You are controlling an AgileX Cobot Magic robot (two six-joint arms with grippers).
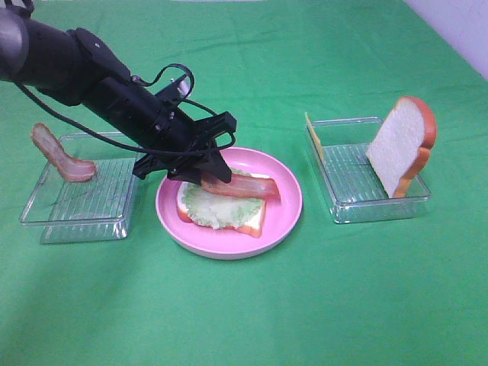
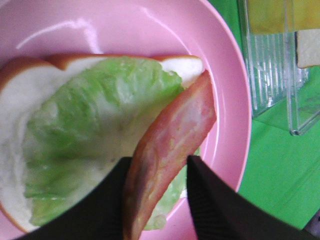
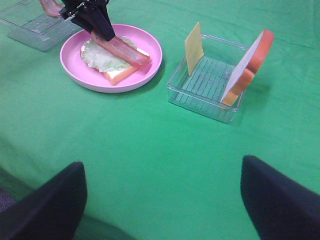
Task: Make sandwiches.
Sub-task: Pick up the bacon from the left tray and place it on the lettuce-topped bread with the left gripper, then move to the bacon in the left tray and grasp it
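On the pink plate (image 1: 284,210), a bread slice (image 1: 255,221) carries a green lettuce leaf (image 1: 213,206). My left gripper (image 1: 210,174) is shut on one end of a reddish bacon strip (image 1: 248,186), whose other end lies across the lettuce. The left wrist view shows the bacon strip (image 2: 172,145) pinched between the two black fingers (image 2: 212,205), over the lettuce (image 2: 85,115). My right gripper (image 3: 165,210) is open and empty, well above the bare cloth near the table's front, out of the high view.
A clear tray (image 1: 76,206) on the left holds a second bacon strip (image 1: 61,156). A clear tray (image 1: 351,171) on the right holds a yellow cheese slice (image 1: 313,137) standing on edge and a second bread slice (image 1: 404,145) leaning upright. Green cloth covers the table.
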